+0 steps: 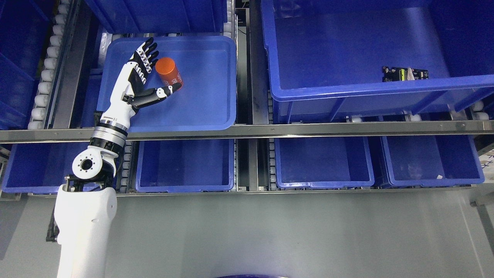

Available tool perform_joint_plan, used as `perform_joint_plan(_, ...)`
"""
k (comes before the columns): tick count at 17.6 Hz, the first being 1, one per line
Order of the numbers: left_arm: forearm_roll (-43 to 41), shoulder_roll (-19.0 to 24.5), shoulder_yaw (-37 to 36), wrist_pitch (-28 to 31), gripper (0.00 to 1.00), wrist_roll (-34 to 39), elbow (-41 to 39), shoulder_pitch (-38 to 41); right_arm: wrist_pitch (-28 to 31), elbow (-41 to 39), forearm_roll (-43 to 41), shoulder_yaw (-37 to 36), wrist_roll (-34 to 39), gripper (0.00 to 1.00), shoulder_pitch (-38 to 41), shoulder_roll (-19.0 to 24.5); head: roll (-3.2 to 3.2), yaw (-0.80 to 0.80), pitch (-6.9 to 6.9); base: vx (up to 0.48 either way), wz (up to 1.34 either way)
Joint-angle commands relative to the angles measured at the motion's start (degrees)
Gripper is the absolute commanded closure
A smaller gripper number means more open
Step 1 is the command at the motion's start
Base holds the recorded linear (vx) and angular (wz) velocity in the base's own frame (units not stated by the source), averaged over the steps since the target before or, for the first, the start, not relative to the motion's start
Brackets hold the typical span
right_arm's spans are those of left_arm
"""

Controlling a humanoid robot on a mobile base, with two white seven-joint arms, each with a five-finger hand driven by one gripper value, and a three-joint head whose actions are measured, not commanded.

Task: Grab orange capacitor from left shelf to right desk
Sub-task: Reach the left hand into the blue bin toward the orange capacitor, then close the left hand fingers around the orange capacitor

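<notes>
Left hand [148, 75] spread around orange capacitor [169, 72] near tray [208, 112] middle; grasp step, fingers must close next.

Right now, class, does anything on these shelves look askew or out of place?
No: the orange cylindrical capacitor stands upright in the shallow blue plastic tray, between the left hand's spread fingers and thumb. Nothing spilled or damaged.

The orange capacitor [169, 72] carries white print too small to read, and its lower end sits behind the thumb of the left hand [143, 79]. A small dark component [404, 73] in the large right bin [347, 94] is too tiny to identify. That bin and the upper bins run off the top edge
</notes>
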Motion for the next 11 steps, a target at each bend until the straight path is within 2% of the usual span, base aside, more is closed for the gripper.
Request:
perform_joint_plan(1, -2.19, 0.44, 0.04, 0.03, 0.00, -0.20, 10.37, -2.68, 0.00, -1.00, 0.35, -0.62, 0.02, 0.00, 1.32, -1.00, 0.00, 0.00, 0.00, 0.000, 0.00)
perform_joint_plan(11, -2.28, -1.50, -4.26, 0.03, 0.02, -0.73, 15.38, -8.66, 0.00, -1.00, 0.35, -0.70, 0.02, 0.00, 1.32, -1.00, 0.00, 0.00, 0.00, 0.000, 0.00)
